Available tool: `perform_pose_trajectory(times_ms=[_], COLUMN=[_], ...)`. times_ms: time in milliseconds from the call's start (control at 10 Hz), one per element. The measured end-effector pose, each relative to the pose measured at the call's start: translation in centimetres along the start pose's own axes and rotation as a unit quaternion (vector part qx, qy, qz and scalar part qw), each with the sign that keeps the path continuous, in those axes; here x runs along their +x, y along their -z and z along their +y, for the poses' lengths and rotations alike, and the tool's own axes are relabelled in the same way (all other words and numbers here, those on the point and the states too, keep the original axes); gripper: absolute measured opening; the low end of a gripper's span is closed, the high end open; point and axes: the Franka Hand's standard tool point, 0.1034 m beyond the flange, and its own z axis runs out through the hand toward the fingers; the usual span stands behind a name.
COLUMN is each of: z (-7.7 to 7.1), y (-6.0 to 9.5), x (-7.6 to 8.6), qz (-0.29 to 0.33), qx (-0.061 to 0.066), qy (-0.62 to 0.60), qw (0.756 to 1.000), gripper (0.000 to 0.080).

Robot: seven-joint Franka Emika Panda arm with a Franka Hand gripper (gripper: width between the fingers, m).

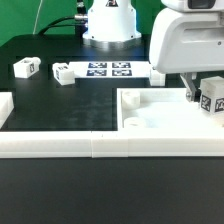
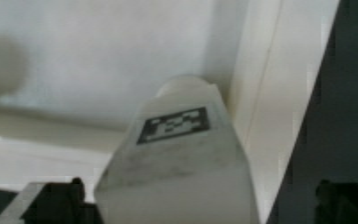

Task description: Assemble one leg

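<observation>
My gripper point(image 1: 207, 97) is open around a leg point(image 1: 213, 101), a small white block with black-and-white tags. The leg is at the exterior view's right, over the right end of the large white panel point(image 1: 160, 108). In the wrist view the leg point(image 2: 176, 150) stands between my dark fingertips point(image 2: 51, 205), tag facing the camera, with the gripper point(image 2: 194, 203) around its near end. The white panel point(image 2: 87, 60) lies beneath it. Whether the leg touches the panel is hidden.
Two more loose legs point(image 1: 25, 68) point(image 1: 62, 73) lie at the back left. The marker board point(image 1: 110, 70) lies in front of the robot base point(image 1: 108, 25). Long white border rails point(image 1: 60, 146) run along the front, with a short piece point(image 1: 5, 108) at the left.
</observation>
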Motion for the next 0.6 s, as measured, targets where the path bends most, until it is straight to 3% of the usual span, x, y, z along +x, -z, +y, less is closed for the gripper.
perform_pose_trajectory(times_ms=[200,300,400,500,600], z=[0.17,0.17,0.18,0.18,0.18], y=[-0.13,-0.14,-0.13,-0.13,-0.13], x=[-0.06,-0.06,-0.03,-0.03,-0.03], qz=[-0.001,-0.001,-0.001,-0.001,-0.001], qx=[0.0,0.0,0.0,0.0,0.0], qy=[-0.002,-0.002,-0.002,-0.002,-0.003], qw=[1.0,1.0,1.0,1.0,1.0], gripper=[0.0621,0.044,0.044,0.029,0.029])
